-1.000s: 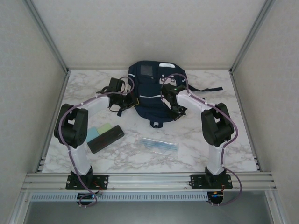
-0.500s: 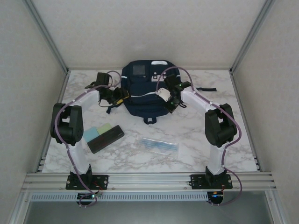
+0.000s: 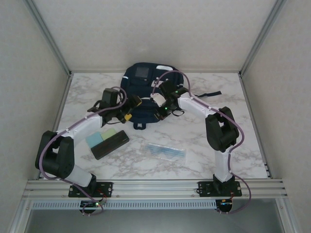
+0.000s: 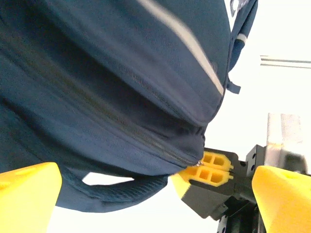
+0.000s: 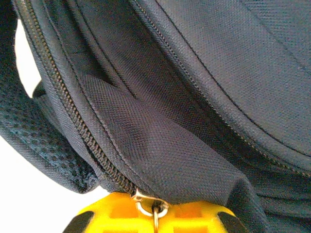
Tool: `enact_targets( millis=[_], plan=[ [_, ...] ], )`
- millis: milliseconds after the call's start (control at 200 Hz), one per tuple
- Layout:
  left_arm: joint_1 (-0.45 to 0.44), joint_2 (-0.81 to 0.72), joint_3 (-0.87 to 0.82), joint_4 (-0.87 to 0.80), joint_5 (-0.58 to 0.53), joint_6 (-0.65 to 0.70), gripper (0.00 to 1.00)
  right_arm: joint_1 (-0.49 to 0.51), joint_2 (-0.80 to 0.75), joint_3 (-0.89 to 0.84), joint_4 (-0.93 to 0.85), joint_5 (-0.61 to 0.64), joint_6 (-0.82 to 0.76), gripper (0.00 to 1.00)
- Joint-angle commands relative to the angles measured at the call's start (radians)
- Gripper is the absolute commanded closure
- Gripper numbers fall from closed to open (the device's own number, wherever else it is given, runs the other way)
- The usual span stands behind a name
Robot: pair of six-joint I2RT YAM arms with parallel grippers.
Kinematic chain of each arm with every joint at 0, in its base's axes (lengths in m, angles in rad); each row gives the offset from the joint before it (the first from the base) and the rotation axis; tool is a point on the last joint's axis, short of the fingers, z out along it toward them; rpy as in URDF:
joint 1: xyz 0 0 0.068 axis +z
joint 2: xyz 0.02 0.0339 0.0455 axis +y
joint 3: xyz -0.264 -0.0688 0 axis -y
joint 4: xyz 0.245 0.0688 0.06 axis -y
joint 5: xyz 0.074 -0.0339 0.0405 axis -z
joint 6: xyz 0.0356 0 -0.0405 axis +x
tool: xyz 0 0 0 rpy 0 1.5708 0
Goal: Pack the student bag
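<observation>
Table: white marble-patterned table (image 3: 233, 145), with everything resting on it.
Student bag: the navy student bag (image 3: 141, 87) lies flat at the far middle of the table, between the two grippers, front pockets and white stripes facing up.
Long axis: it runs near to far. The grey patch sits at the far end and a small carry loop at the near end, so I judge that its top points toward the arm bases. A strap trails off to the right.
Handling: soft woven fabric that folds and sags. It looks light and empty, so it will likely slide or bunch rather than resist a pull. It is neither slippery nor fragile.
Where to hold: the zipper pull for opening, and a pinch of the fabric rim beside the zip track, or the carry loop, to brace it. A broad panel offers nothing firm.
Left gripper: the left gripper (image 3: 130, 109) is at the bag's left near edge with its yellow fingers spread wide and nothing between them.
Right gripper: the right gripper (image 5: 154, 214) is at the bag's near right side, clamped on the zipper pull.
Black case: the black case (image 3: 111, 144) lies near left, well apart from the bag.
Clear pouch: the clear pouch (image 3: 166, 151), with bluish contents, lies near centre.
Pads: a green pad (image 3: 109, 134) and a light-blue pad (image 3: 94, 140) sit just beside the case.
Zipper pull: the metal ring of the zipper pull (image 5: 146, 198) sits at the end of a closed stretch of zip.
</observation>
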Motion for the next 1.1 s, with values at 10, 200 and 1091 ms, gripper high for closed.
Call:
enact_targets(
  millis=[10, 200, 1091],
  plan=[
    [-0.027, 0.071, -0.02, 0.102, -0.042, -0.179, 0.0, 0.015, 0.01, 0.048, 0.152, -0.128, 0.129, 1.0],
    [-0.052, 0.258, 0.074, 0.128, 0.006, -0.191, 0.04, 0.049, 0.0, 0.024, 0.133, -0.196, 0.111, 1.0],
    [-0.026, 0.242, 0.083, 0.08, 0.051, 0.07, 1.0, -0.138, 0.257, 0.404, -0.69, 0.368, -0.291, 1.0]
  ],
)
